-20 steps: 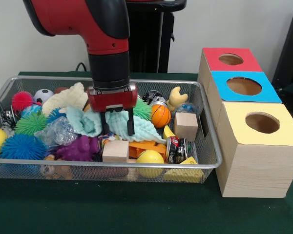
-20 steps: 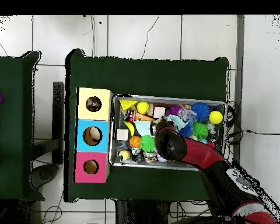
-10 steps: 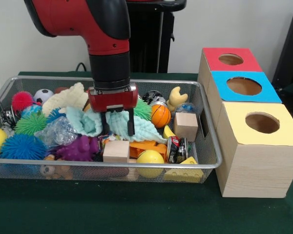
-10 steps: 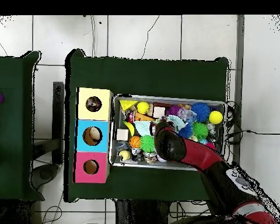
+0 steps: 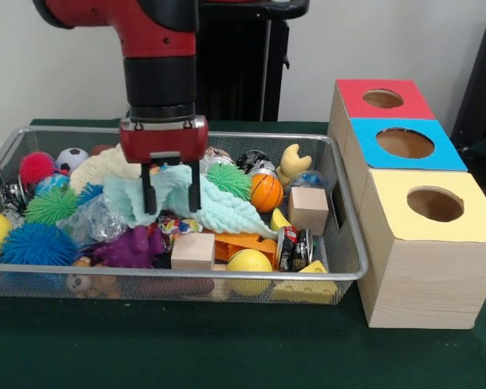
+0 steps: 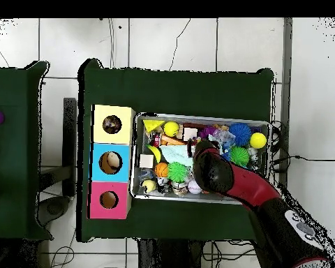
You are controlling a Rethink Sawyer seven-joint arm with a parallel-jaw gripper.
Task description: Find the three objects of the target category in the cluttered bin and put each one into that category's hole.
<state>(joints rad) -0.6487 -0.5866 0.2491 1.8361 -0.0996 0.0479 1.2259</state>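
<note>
The wire-mesh bin (image 5: 186, 276) is full of toys; it also shows in the overhead view (image 6: 205, 116). My gripper (image 5: 172, 194) hangs low over the bin's middle, open. Its fingers (image 5: 150, 196) straddle a fold of mint fuzzy cloth (image 5: 219, 212). Just below the fingertips a small patch of mixed white, red, blue and yellow strands (image 5: 175, 226) shows among the toys. I cannot tell whether it is a rope ball. No other rope ball shows. In the overhead view the arm (image 6: 219, 174) covers the gripper.
Three boxes with holes stand beside the bin: red (image 5: 383, 97), blue (image 5: 405, 143), yellow (image 5: 434, 203). In the bin lie spiky balls (image 5: 36, 243), an orange basketball (image 5: 266, 192), wooden cubes (image 5: 309, 209), a yellow ball (image 5: 249, 267) and a purple spiky toy (image 5: 130, 247).
In the front view my gripper has moved left and slightly up, still open. The mint cloth now stands bunched between the fingers.
</note>
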